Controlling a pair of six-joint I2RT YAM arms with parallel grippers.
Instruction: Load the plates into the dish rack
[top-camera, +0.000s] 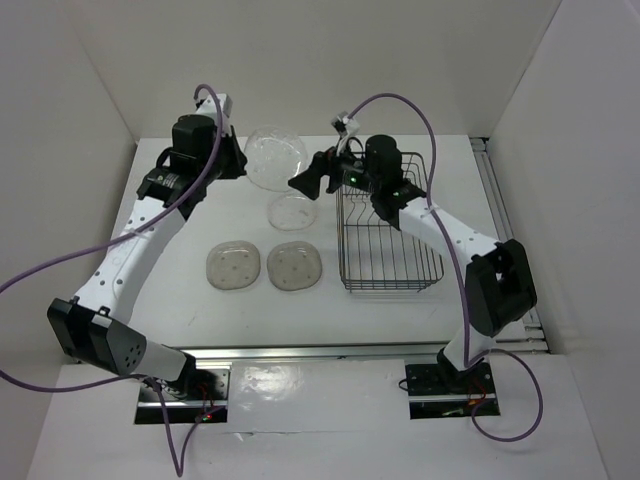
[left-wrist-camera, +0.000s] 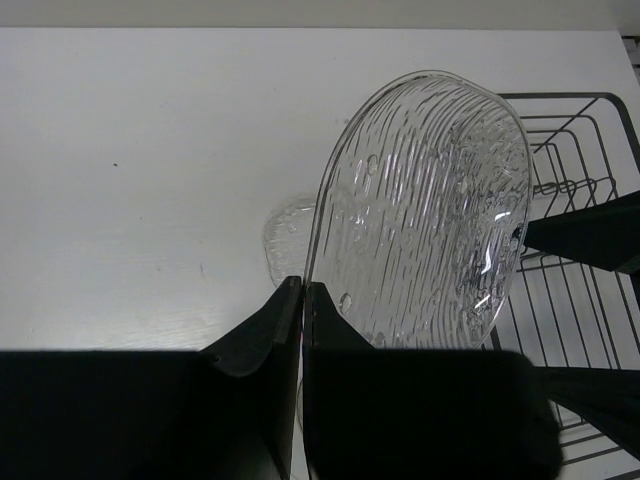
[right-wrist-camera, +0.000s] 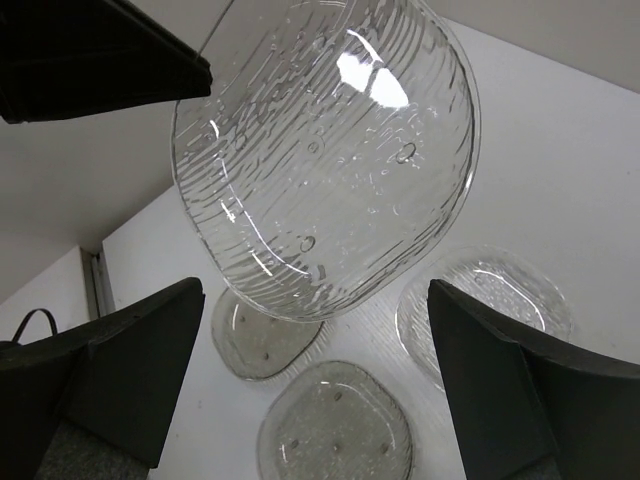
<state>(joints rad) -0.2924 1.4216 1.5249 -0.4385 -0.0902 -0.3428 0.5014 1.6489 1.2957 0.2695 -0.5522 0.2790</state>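
— One clear plate (top-camera: 275, 158) is clamped by the left hand (left-wrist-camera: 302, 290), raised left of the rack (top-camera: 390, 291); the right hand (top-camera: 308, 175) is held wide apart.
— Nothing's been racked; three plates (top-camera: 233, 266) are left on the counter (top-camera: 190, 310).

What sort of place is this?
Likely a robotics lab cell: a white table boxed by plain white panels, two white robot arms mounted at its edge, and a dark wire dish rack as prop.

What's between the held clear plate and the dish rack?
Top view: the open right gripper sits between the held clear plate and the dish rack.
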